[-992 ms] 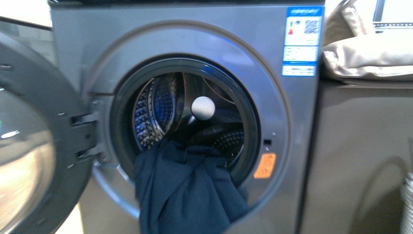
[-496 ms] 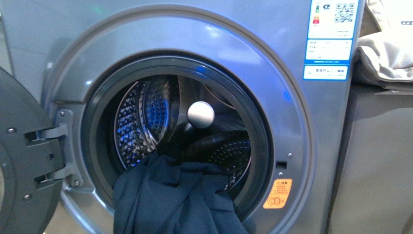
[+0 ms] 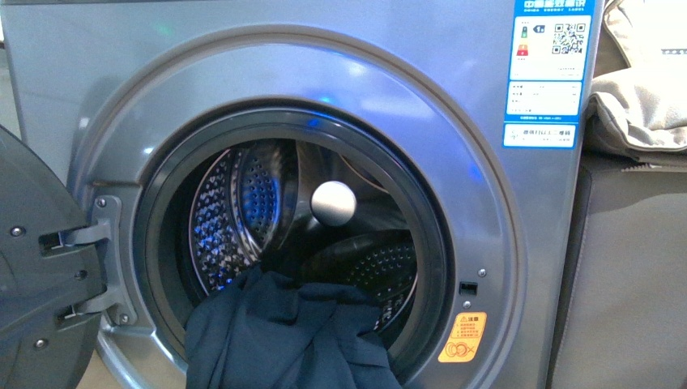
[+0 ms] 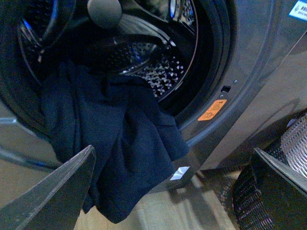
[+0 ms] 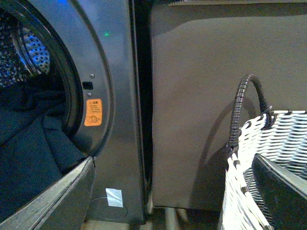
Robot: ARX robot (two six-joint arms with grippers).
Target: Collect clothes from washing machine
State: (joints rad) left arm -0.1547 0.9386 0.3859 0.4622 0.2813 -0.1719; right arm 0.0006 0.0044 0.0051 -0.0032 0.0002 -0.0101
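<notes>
The washing machine [image 3: 340, 73] fills the front view, and its door [image 3: 40, 284] is swung wide open on the hinge at the left edge. At the top right corner of its grey front is a blue-and-white label [image 3: 544, 73] with a QR code, coloured icons and rows of Chinese print. The print is too small to read. Just beside the lower right edge of the porthole is an orange sticker [image 3: 462, 336] with a warning symbol, and its lines of text are also illegible.

The clothes [image 3: 283, 340], one dark navy garment, lie over the bottom rim of the porthole. Part sits inside the perforated drum [image 3: 243, 203] and the rest hangs down the front of the machine. Above the garment the porthole is open through to the back of the drum.

A thin dark gap separates the washer's right edge from a plain grey panel [image 3: 632, 284], which has beige fabric [image 3: 640, 105] resting on top. A white woven basket [image 5: 244, 191] with a dark handle stands on the floor near that panel.

The left end effector [image 4: 172, 151] is in front of the hanging garment, its fingers spread wide and holding nothing. The right end effector [image 5: 172, 158] faces the washer's right edge and the panel. It is also spread wide and empty.
</notes>
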